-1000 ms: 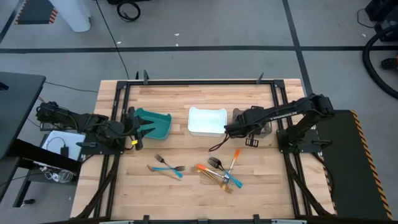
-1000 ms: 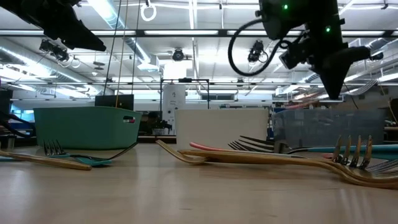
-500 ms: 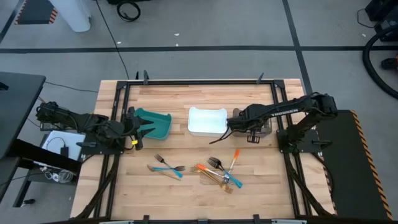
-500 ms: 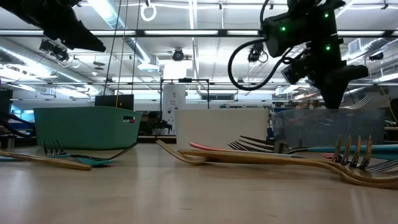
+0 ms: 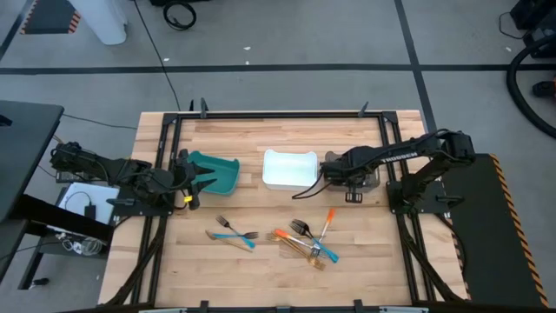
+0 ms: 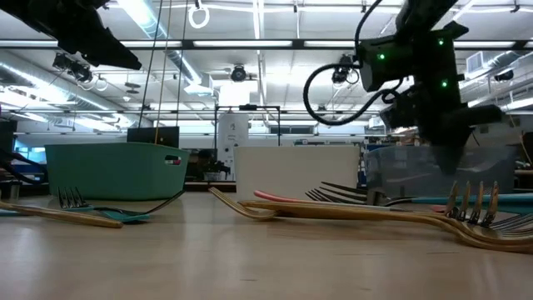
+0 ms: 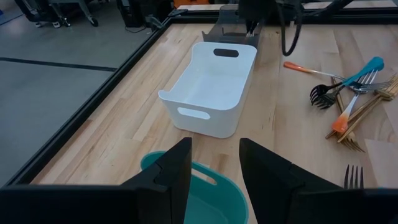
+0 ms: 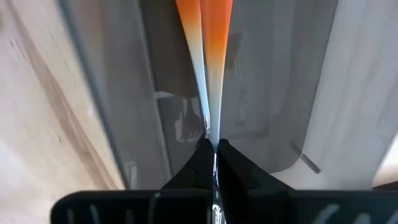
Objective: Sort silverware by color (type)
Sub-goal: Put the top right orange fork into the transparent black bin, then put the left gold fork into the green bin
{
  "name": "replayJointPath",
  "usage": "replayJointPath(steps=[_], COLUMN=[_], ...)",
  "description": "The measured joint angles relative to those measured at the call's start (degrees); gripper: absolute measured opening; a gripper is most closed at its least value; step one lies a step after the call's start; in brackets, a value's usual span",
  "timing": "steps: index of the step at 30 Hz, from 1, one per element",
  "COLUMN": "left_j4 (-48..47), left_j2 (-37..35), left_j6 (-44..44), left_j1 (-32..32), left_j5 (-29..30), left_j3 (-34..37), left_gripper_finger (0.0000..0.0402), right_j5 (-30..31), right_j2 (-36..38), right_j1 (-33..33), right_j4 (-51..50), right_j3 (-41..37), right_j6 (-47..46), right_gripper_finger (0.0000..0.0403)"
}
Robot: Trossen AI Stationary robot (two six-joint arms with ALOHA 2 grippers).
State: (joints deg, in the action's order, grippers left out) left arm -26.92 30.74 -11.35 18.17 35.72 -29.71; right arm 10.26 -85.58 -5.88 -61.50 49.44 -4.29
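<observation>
From above, the wooden table (image 5: 261, 269) carries three bins in a row along its middle: a teal bin (image 5: 217, 174) on the left, a white bin (image 5: 288, 169) in the centre, a grey bin (image 5: 365, 171) on the right. The silverware lies nearer the front edge, a small group (image 5: 233, 233) left of centre and a crossed pile (image 5: 308, 240) right of centre, orange, blue and tan handles mixed. The right gripper (image 5: 328, 170) sits at the grey bin's left end, just beside the white bin. The left gripper (image 5: 196, 176) waits at the teal bin's left side. Grey floor with dark tape lines surrounds the table.

Down at table height, forks (image 6: 466, 208) lie flat across the boards, tines up, with the three bins behind them and a bright workshop of ceiling lights and racks beyond. The right arm (image 6: 425, 75) hangs over the grey bin (image 6: 433, 171).

Left wrist: its own fingers (image 7: 177, 171) stand apart, released, holding nothing, above the teal bin's rim (image 7: 211, 177); the white bin (image 7: 211, 87) stands farther off, empty.

Right wrist: the fingers (image 8: 200, 158) are clenched on an orange-handled utensil (image 8: 208, 43) that reaches out over the grey bin's translucent wall (image 8: 280, 87)
</observation>
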Motion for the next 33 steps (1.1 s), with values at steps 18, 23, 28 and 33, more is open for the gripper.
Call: replayJointPath(steps=[18, 23, 28, 33], left_j4=[0.1, 0.0, 0.0, -0.3], left_j2=[0.0, 0.0, 0.0, 0.0], left_j6=[-0.2, -0.4, -0.5, 0.2], left_j1=[0.0, 0.0, 0.0, 0.0], left_j5=[0.0, 0.0, 0.0, -1.4], left_j3=[0.0, 0.0, 0.0, 0.0], left_gripper_finger=[0.0142, 0.0142, 0.0142, 0.0142], right_j5=[-1.4, -1.3, -1.1, -1.0], right_j2=[0.0, 0.0, 0.0, 0.0], right_j1=[-0.3, -0.3, -0.3, -0.3], right_j4=[2.1, 0.4, -1.6, -2.9], right_j3=[-1.9, -0.1, 2.2, 4.6], right_j6=[-2.5, -3.6, -3.7, -5.4], right_gripper_finger=[0.0094, 0.0097, 0.0098, 0.0098])
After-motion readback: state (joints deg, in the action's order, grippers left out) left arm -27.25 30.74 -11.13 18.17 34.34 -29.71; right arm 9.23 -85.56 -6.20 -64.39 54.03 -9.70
